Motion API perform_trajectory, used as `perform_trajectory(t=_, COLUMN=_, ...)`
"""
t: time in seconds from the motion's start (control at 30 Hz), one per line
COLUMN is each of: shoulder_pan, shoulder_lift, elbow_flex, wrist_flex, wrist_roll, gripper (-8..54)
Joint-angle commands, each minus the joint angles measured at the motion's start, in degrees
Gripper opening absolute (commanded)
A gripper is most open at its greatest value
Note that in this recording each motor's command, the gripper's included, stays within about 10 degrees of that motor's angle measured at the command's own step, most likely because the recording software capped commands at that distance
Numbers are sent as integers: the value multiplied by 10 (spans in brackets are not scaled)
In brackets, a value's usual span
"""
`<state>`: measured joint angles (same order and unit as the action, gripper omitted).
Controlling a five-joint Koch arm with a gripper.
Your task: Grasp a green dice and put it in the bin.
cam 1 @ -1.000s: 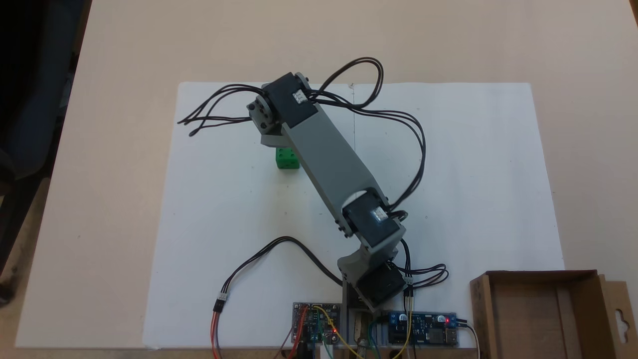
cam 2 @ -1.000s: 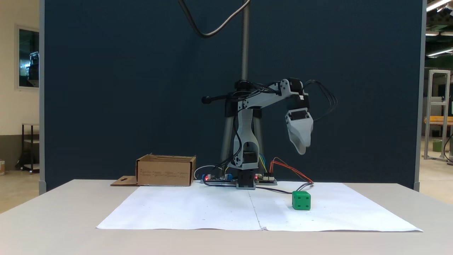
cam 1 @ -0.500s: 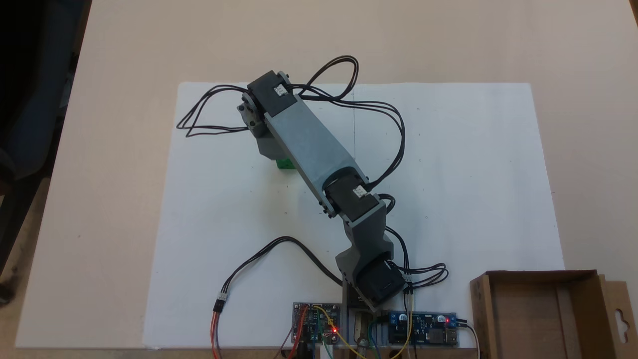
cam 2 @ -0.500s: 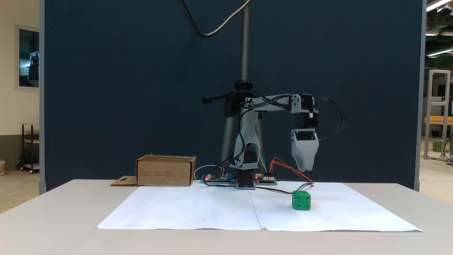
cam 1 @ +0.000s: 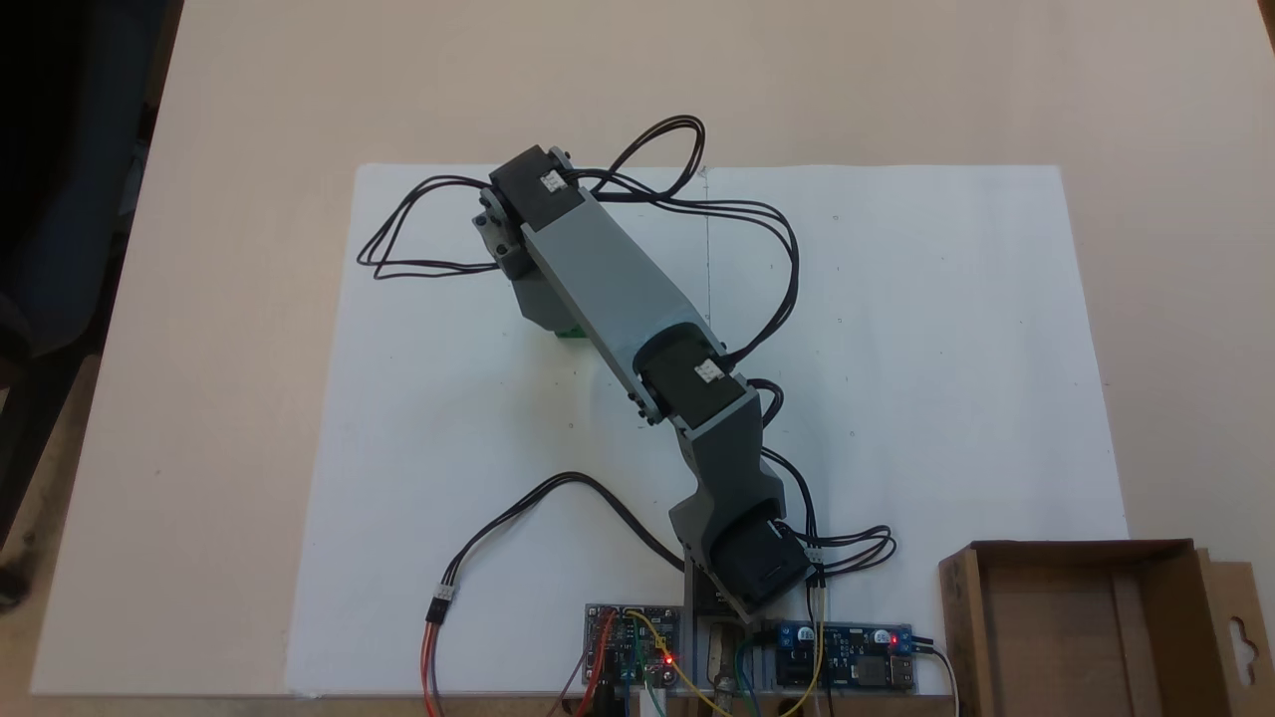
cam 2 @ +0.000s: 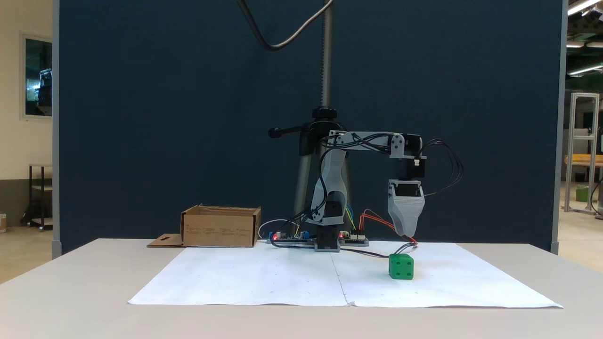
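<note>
The green dice (cam 2: 401, 267) rests on the white paper, right of the arm's base in a fixed view. From above, just a green sliver of the dice (cam 1: 570, 333) peeks out beside the forearm. My gripper (cam 2: 406, 233) points straight down and hangs a short way above the dice without touching it. Its jaws line up one behind the other, so open or shut is unclear. The bin (cam 1: 1056, 637), a shallow brown cardboard box, sits empty at the lower right corner, and the bin (cam 2: 220, 228) stands left of the base from the side.
A white paper sheet (cam 1: 896, 349) covers the table's middle. Circuit boards (cam 1: 847, 667) and loose cables (cam 1: 518, 508) lie at the arm's base. A tripod pole (cam 2: 325, 56) and a dark blue partition stand behind the arm.
The arm has lowered the gripper from high up to just above the dice. From above, the forearm now covers most of the dice. The dice and the bin stayed put.
</note>
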<state>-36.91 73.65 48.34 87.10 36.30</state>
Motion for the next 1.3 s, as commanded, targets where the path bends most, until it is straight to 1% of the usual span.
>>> perform_trajectory(t=0.0, shoulder_pan=-5, shoulder_lift=9, elbow_flex=-4, wrist_flex=11, wrist_roll=34, gripper=465)
perform_trajectory(t=0.67, shoulder_pan=7, shoulder_lift=8, elbow_flex=-4, wrist_flex=-20, wrist_roll=20, gripper=462)
perform_trajectory(t=0.83, shoulder_pan=11, shoulder_lift=-6, elbow_flex=-4, wrist_flex=-33, wrist_roll=19, gripper=461)
perform_trajectory(t=1.27, shoulder_pan=15, shoulder_lift=-12, elbow_flex=69, wrist_flex=-101, wrist_roll=19, gripper=460)
